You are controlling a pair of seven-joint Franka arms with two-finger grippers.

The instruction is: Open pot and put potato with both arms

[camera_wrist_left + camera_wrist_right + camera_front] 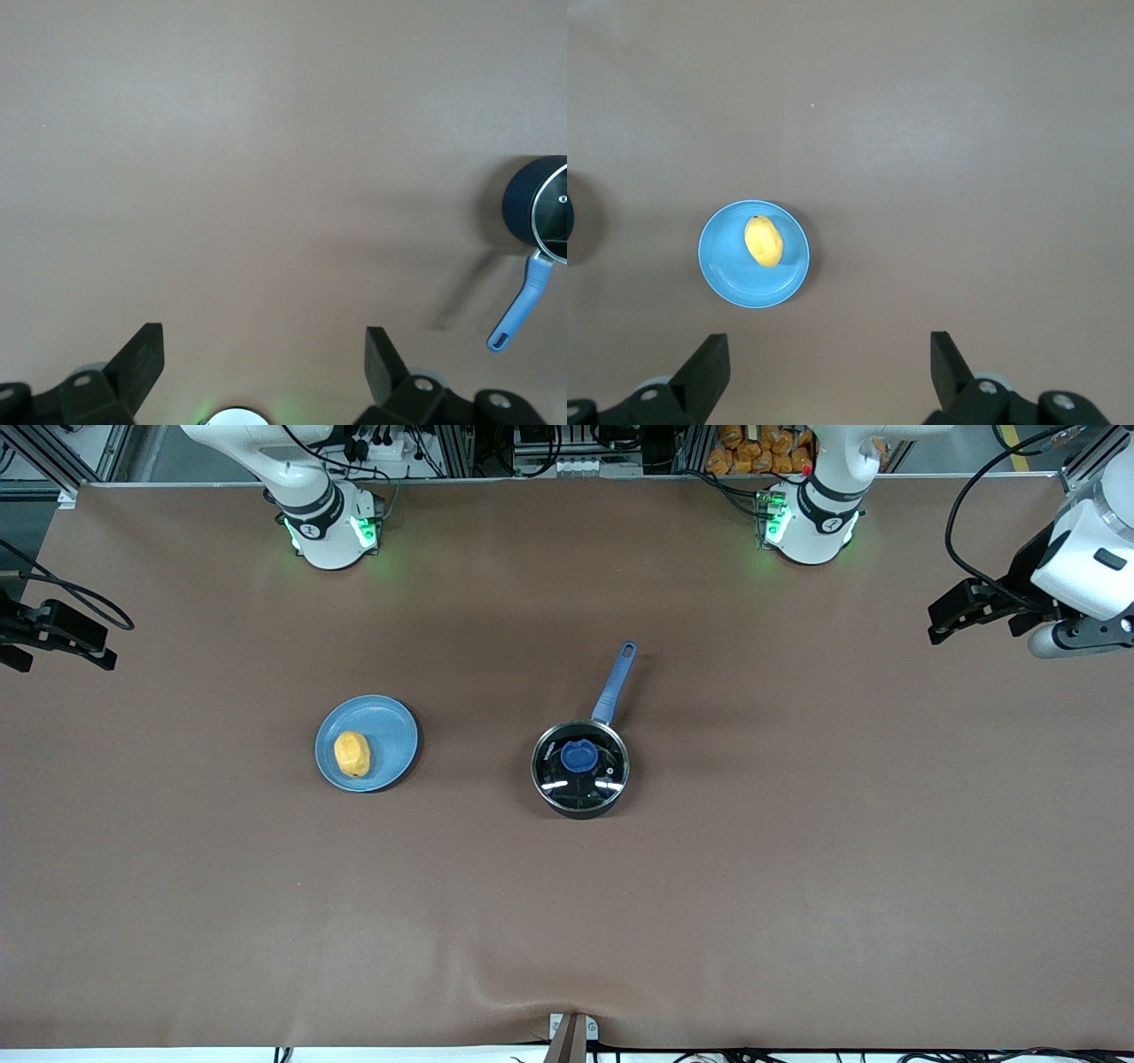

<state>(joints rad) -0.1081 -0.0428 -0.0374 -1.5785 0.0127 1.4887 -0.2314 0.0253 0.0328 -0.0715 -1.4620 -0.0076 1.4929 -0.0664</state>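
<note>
The pot [580, 769] stands mid-table, its glass lid with a blue knob [578, 756] on it, its long blue handle [614, 686] pointing toward the robots' bases. It also shows in the left wrist view [523, 205]. The potato [352, 754] lies on a light-blue plate [394, 735] toward the right arm's end; the right wrist view shows the potato [763, 241] and the plate [722, 266]. My left gripper [937, 624] [264, 354] is open and empty, high over its end of the table. My right gripper [62, 654] [830, 354] is open and empty over the other end.
A brown cloth [567, 921] covers the whole table, with a small wrinkle at its near edge by a metal bracket [571, 1036]. The arms' green-lit bases [332, 531] [802, 522] stand along the table's back edge.
</note>
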